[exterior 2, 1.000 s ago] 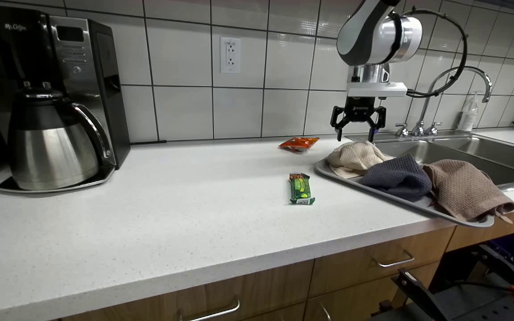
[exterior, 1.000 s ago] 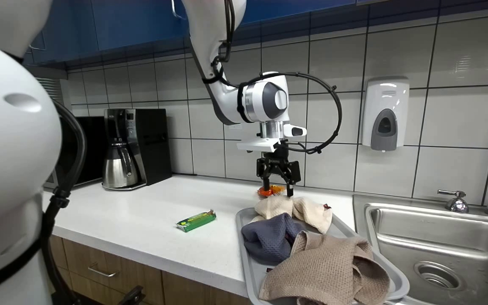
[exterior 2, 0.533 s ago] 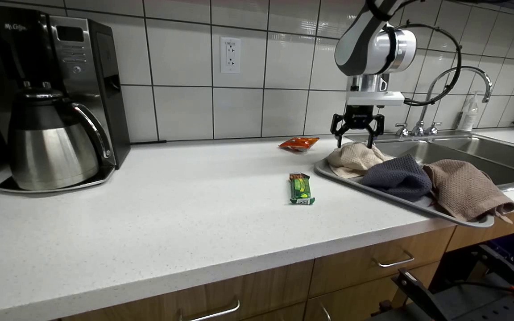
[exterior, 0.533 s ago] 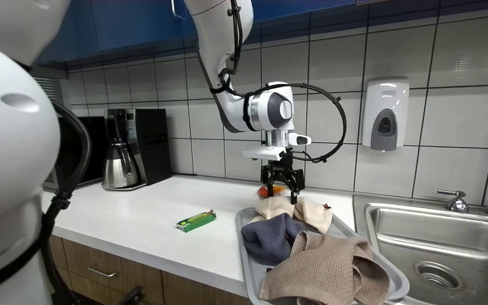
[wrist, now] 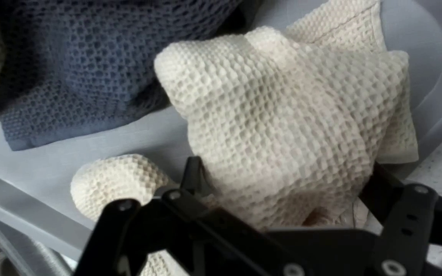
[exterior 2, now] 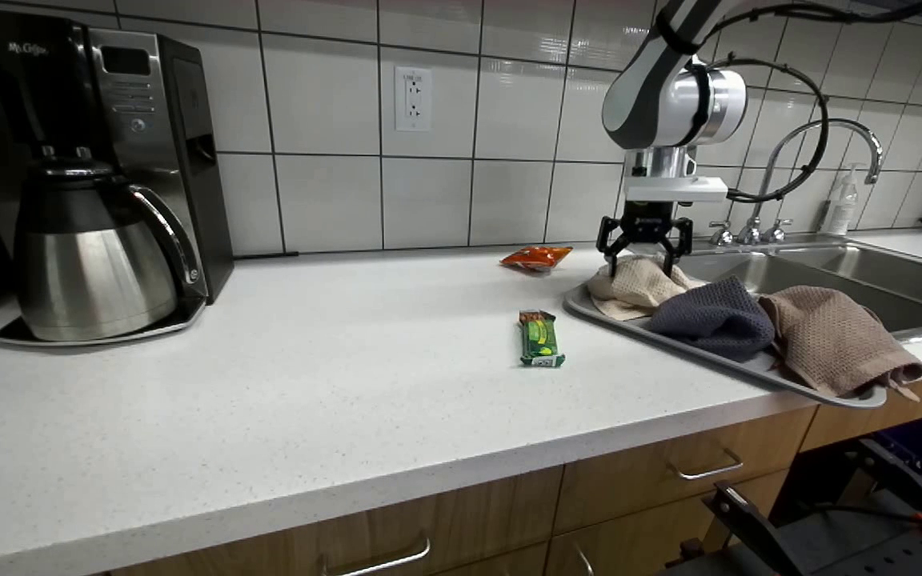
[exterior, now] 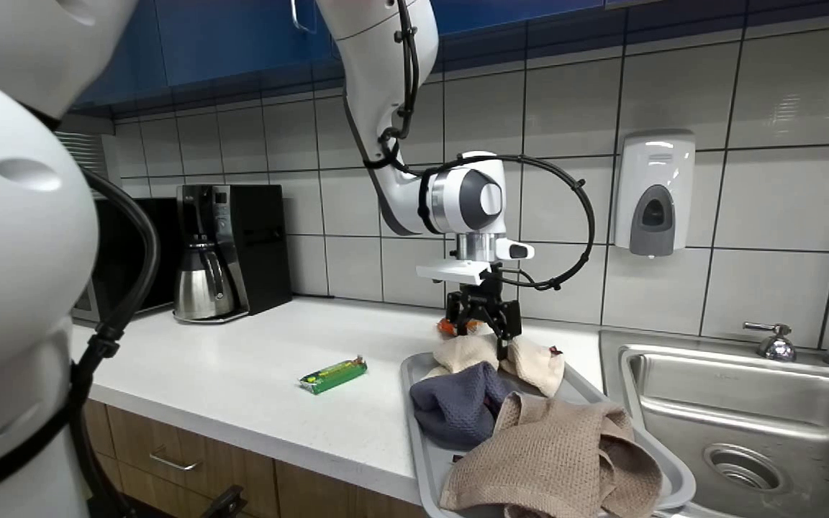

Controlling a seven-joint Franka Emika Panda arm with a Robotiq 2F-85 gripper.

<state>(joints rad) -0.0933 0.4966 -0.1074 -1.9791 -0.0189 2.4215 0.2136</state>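
My gripper [exterior: 483,342] is open, pointing down over a crumpled cream waffle cloth [exterior: 463,352] at the far end of a grey tray [exterior: 418,453]. In the wrist view its fingers [wrist: 286,170] stand on either side of the cloth's main lump [wrist: 274,115]; whether they touch it I cannot tell. Another cream part [wrist: 117,184] lies outside the left finger. In an exterior view the fingertips [exterior 2: 640,270] overlap the cream cloth [exterior 2: 635,294]. A dark blue cloth [exterior 2: 713,320] and a brown cloth [exterior 2: 825,340] lie beside it on the tray.
A green packet [exterior 2: 539,340] lies on the white counter left of the tray. An orange packet [exterior 2: 537,258] lies near the tiled wall. A coffee maker [exterior 2: 101,240] stands at the left. A steel sink [exterior: 745,417] adjoins the tray. A soap dispenser [exterior: 654,193] hangs on the wall.
The arm has come down, bringing the open gripper from above the cream cloth to its level, with the fingers around its lump. The cloths, tray and packets have not moved.
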